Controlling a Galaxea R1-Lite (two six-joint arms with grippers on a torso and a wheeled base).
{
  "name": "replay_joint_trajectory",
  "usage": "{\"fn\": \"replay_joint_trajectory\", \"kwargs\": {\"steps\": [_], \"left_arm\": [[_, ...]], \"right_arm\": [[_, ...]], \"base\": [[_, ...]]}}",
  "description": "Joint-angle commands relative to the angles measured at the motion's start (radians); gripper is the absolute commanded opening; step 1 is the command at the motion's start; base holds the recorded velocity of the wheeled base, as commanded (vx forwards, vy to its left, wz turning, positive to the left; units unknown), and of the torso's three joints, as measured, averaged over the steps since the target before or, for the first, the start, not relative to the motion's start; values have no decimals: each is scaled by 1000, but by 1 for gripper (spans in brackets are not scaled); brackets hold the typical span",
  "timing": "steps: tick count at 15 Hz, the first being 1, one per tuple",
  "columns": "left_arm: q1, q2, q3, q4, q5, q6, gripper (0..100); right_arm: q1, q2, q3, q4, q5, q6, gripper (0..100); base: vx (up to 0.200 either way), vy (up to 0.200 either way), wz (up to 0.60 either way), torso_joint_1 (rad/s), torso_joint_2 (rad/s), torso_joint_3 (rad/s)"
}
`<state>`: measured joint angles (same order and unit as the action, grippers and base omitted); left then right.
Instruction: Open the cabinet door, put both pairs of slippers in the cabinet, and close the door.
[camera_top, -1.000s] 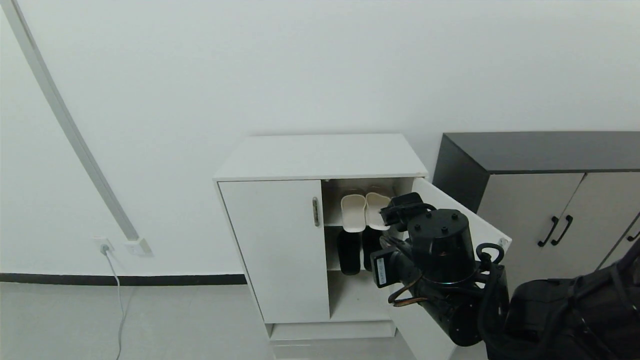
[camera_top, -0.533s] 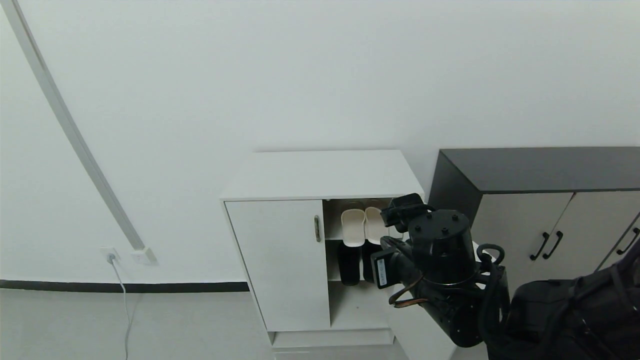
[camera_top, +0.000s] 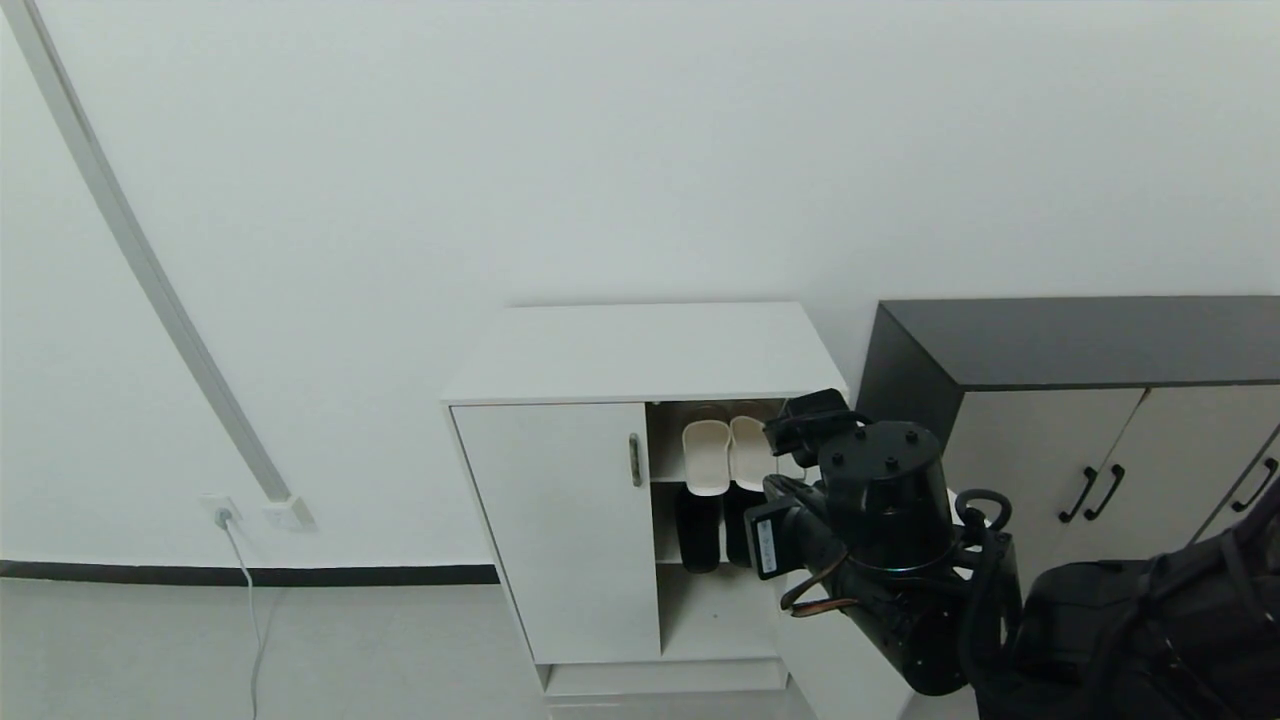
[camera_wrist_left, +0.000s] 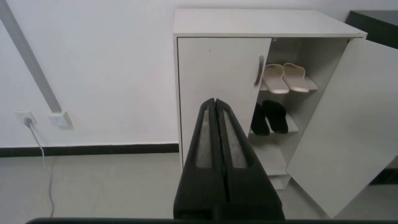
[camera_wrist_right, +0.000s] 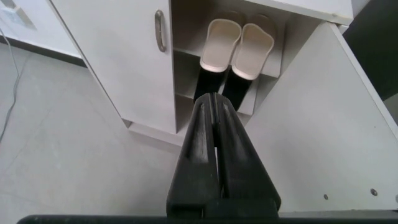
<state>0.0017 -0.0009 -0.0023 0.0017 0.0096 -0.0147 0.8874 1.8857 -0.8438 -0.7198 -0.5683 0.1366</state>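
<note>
Beside the wall (camera_top: 600, 150), we judge the open door (camera_wrist_right: 323, 124) light and stiff, best pushed near its free edge; left gripper (camera_wrist_left: 214, 106) and right gripper (camera_wrist_right: 214, 99) are closed, empty.

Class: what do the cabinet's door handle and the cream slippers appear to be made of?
Door handle: probably brushed metal, grey with a dull sheen. Cream slippers: likely moulded foam or rubber, matte, smooth, one-piece.
</note>
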Motion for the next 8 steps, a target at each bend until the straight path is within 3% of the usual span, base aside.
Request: {"fn": "replay_joint_trajectory", "kwargs": {"steps": [1, 6, 8], "left_arm": [[0, 1, -1, 0, 0, 1, 0], [0, 1, 1, 0, 0, 1, 0], [0, 1, -1, 0, 0, 1, 0]], "right_arm": [[1, 0, 0, 0, 1, 0, 0], [1, -2, 2, -1, 1, 0, 0], [1, -4, 3, -1, 11, 0, 0]], "base": [[0, 0, 0, 0, 0, 0], [0, 0, 0, 0, 0, 0], [0, 0, -600, 7, 5, 0]]}}
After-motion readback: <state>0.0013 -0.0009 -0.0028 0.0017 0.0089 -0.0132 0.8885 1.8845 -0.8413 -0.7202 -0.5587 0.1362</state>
